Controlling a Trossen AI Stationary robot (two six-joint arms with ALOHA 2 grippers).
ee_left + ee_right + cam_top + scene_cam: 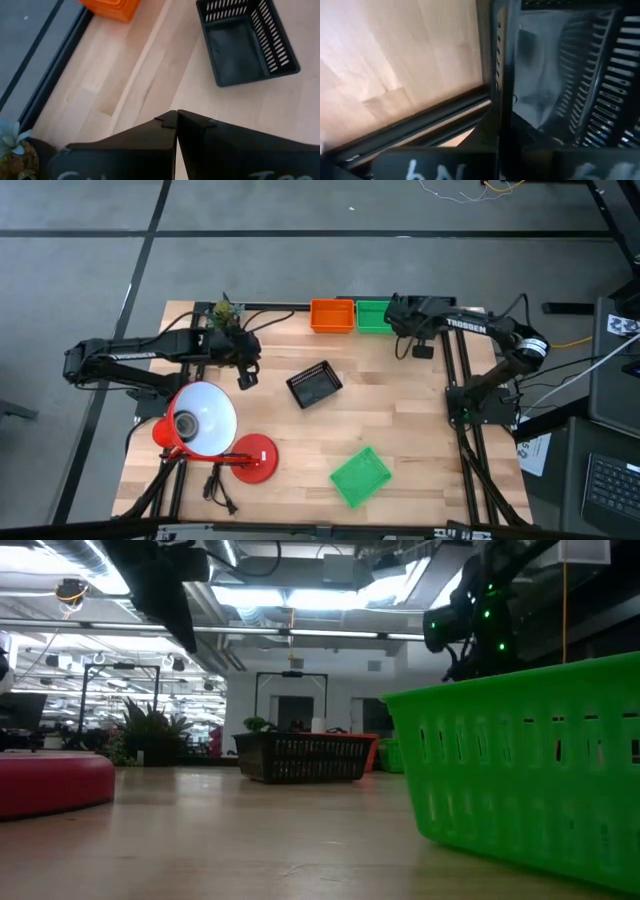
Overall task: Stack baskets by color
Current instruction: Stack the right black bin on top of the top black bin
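I count five baskets. An orange basket (332, 315) and a green basket (373, 316) sit side by side, touching, at the top centre of the high view, on the table's (420, 420) far edge. Just right of that pair, the right gripper (402, 315) is clamped fully down on the wall of a held black basket (555, 90). In the right wrist view its mesh fills the right half of the frame and one wall runs straight up from between the fingers. In the overhead frame the basket merges with the dark arm, so I cannot tell whether it touches the wood.

A loose black basket (314, 384) lies open side up near the middle of the frame, turned at an angle to the table's edges. It also shows at the upper right of the left wrist view (245, 40) and in the centre of the low view (305, 758). A second green basket (360, 476) lies in the lower centre of the overhead frame, also turned, well apart from the others. It fills the right foreground of the low view (520, 780).

The left gripper (245, 372) is to the left of the loose black basket, clear of it. Its fingers (200, 130) are pressed together with nothing between them.

A red desk lamp with a white shade (200, 420) stands at the lower left of the overhead frame, and its round base (252, 458) is beside it. A small potted plant (225, 312) sits at the table's upper left corner.
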